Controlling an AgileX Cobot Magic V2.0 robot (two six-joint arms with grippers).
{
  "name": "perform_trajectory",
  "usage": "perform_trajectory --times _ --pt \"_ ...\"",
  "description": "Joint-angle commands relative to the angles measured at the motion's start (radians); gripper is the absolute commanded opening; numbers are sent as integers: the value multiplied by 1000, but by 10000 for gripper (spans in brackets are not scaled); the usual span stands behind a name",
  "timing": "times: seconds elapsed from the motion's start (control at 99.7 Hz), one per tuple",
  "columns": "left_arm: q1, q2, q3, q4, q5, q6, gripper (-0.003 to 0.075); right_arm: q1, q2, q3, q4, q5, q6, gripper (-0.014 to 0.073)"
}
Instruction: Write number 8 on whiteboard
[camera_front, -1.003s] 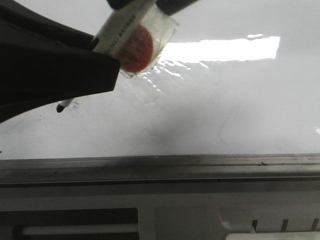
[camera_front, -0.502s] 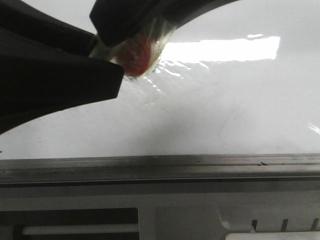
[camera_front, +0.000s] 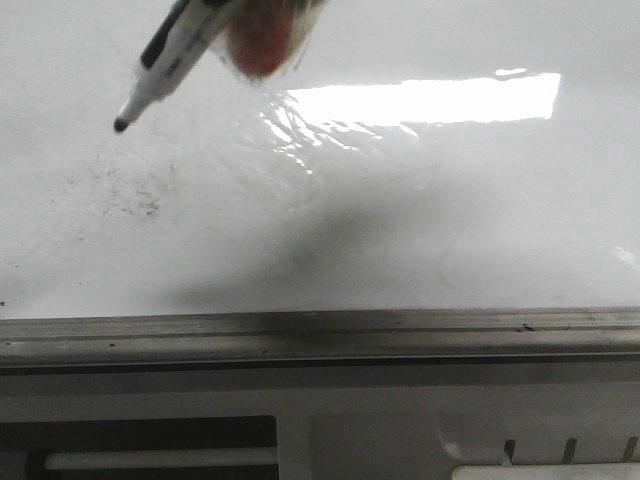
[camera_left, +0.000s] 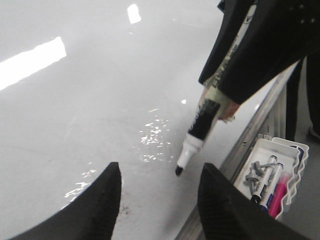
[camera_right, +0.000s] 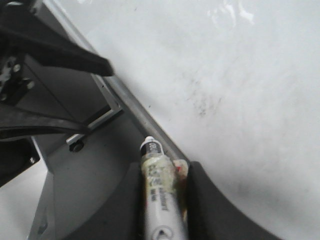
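The whiteboard (camera_front: 420, 220) fills the front view, glossy white with glare and a grey edge strip (camera_front: 320, 335). I see no number 8 on it, only faint grey smudges (camera_front: 140, 195). My right gripper (camera_right: 165, 170) is shut on a black-and-white marker (camera_right: 160, 200) wrapped in tape with a red patch (camera_front: 260, 40). The marker (camera_front: 165, 70) slants down to the left with its black tip (camera_front: 121, 125) bare; I cannot tell whether the tip touches the board. My left gripper (camera_left: 160, 200) is open and empty over the board, with the marker tip (camera_left: 178, 171) just ahead of its fingers.
A white tray (camera_left: 295, 150) with several markers and small metal parts hangs beyond the board's edge strip (camera_left: 250, 140). The black left arm (camera_right: 45, 45) shows beside the board's edge in the right wrist view. A glare patch (camera_front: 430, 98) lies on the board.
The black left arm that covered the left of the front view has moved out of it. The marker has moved up in the picture, and its whole front end now shows.
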Motion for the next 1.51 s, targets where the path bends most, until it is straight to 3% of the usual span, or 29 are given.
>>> perform_trajectory --times 0.0,0.411,0.652,0.973,1.214,1.495 --pt "11 -67 -31 -31 1 -14 335 -41 -14 -60 -6 -71 6 -69" --pt "45 -88 -31 -82 -24 -14 335 -244 123 -268 -6 42 6 -60" --pt "45 -88 -31 -82 -29 -14 335 -242 244 -290 -9 111 6 -63" --pt "45 -88 -31 -82 -37 -14 335 -236 201 -288 -110 318 23 -63" --pt "45 -88 -31 -82 -39 -14 335 -150 256 -303 -72 209 2 -63" --pt "45 -88 -31 -82 -39 -14 335 -207 200 -360 -181 229 55 -63"
